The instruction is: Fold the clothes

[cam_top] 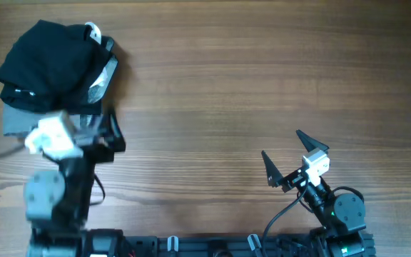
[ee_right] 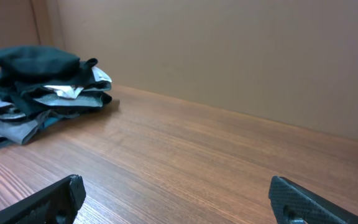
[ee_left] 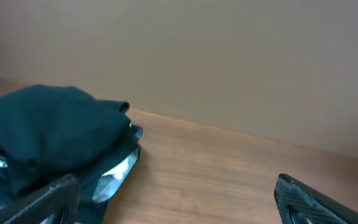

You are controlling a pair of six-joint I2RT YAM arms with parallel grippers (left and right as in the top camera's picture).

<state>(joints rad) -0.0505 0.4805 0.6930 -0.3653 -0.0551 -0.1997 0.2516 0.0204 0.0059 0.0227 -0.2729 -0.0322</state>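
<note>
The black T-shirt (cam_top: pixel 48 57) sits bunched on top of a small heap of clothes at the far left corner of the desk (cam_top: pixel 248 71). Under it lie a printed garment (cam_top: pixel 100 80) and a grey garment (cam_top: pixel 14 118). The left arm (cam_top: pixel 48 193) reaches straight out from the near edge to the heap's near side. The left claw (ee_left: pixel 178 193) is high over the wood with its fingers spread wide, holding nothing. In its wrist view the shirt lies just left of the gap between the fingers. The right arm (cam_top: pixel 341 210) is folded back near the near right edge. The right claw (cam_top: pixel 282 145) is angled toward the far left, well apart from the heap, with its fingers spread wide and empty over bare wood.
</note>
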